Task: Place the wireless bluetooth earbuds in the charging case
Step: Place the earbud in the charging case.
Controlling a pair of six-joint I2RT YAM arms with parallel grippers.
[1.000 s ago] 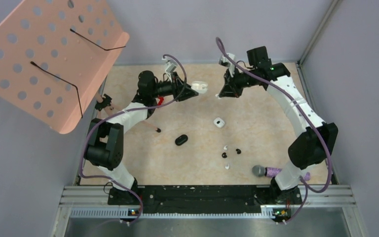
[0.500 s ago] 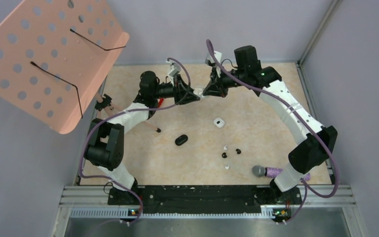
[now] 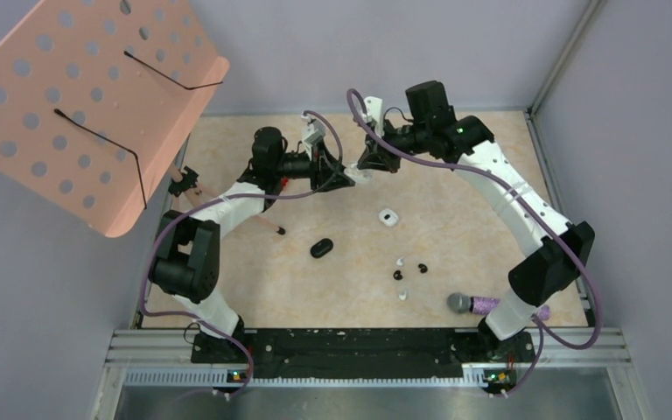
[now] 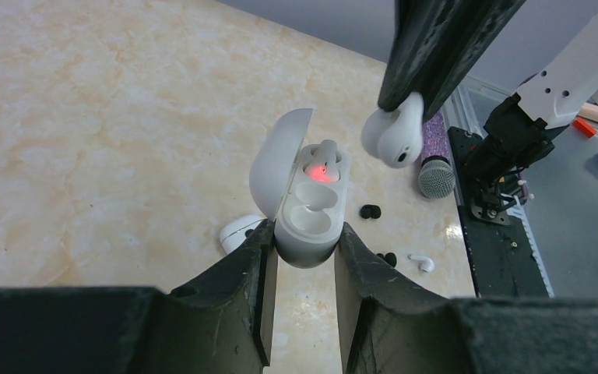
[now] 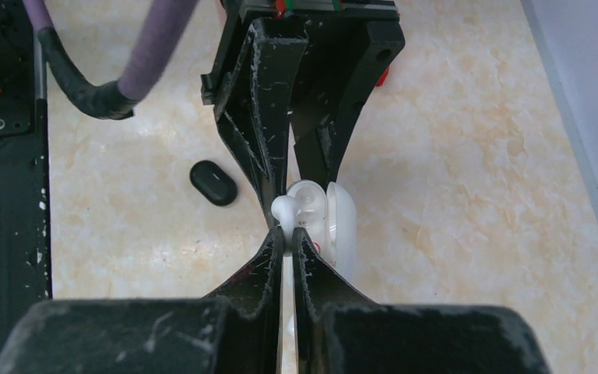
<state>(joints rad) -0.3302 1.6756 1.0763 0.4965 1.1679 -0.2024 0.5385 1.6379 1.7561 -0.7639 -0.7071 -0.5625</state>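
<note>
Glossy white earbud (image 4: 393,136): light, hard, slick. It may squirt out, so pinch its flat sides. You have your right pincer (image 5: 286,234) clenched on it, close by the open charging case (image 4: 305,204), which your left pincer (image 4: 304,261) clamps at the base, above the surface (image 4: 86,117).

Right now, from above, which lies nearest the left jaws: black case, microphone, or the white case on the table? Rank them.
1. White case, just to the right.
2. Black case, below-left in view.
3. Microphone, far right, lowest in view.
</note>
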